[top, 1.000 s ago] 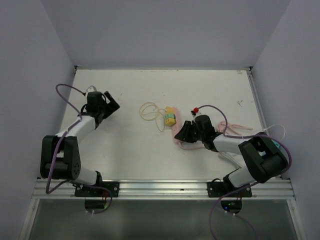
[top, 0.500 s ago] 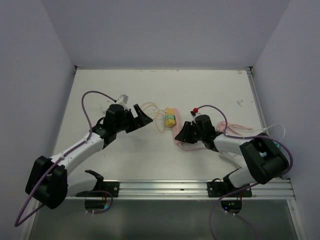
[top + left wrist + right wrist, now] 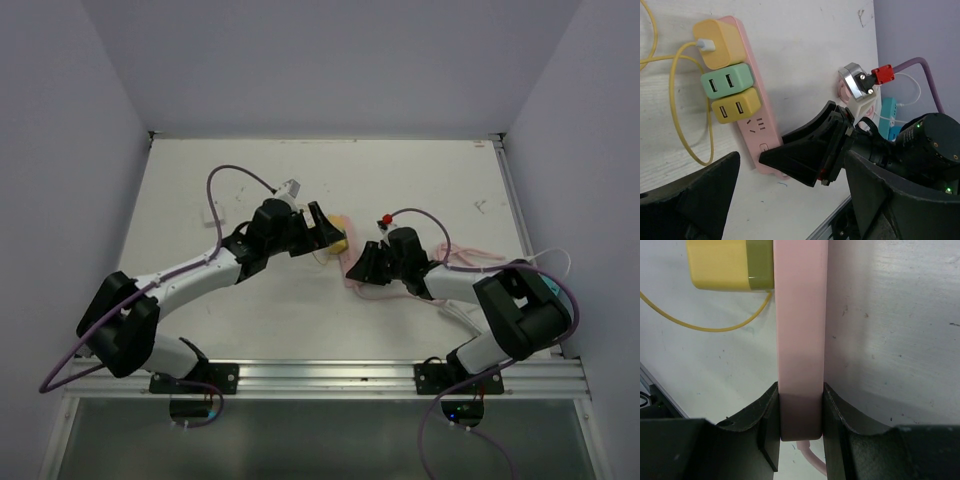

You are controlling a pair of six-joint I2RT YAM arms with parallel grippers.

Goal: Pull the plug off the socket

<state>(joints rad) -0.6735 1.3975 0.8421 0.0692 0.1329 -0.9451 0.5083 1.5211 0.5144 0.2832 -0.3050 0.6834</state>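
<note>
A pink power strip (image 3: 747, 122) lies on the white table, with a yellow plug (image 3: 719, 40), a green adapter (image 3: 730, 84) and an olive-yellow adapter (image 3: 736, 106) stuck in it. A yellow cable (image 3: 677, 95) runs from the yellow plug. My right gripper (image 3: 800, 415) is shut on the strip's near end (image 3: 800, 340), with a finger on each long side. My left gripper (image 3: 790, 200) is open and empty, hovering just above and beside the plugs (image 3: 341, 232). In the top view the left gripper (image 3: 325, 232) partly hides them, and the right gripper (image 3: 362, 266) sits just right of them.
The strip's pink cord (image 3: 470, 255) trails to the right. A teal block (image 3: 548, 290) and white wires lie at the right edge. Purple arm cables (image 3: 225, 180) arch over the table. A metal rail (image 3: 320, 375) runs along the front edge and walls close the other sides.
My left arm has swung from the far left of the table rightward, bringing its open gripper over the plugs. The right gripper has stayed clamped on the strip.
</note>
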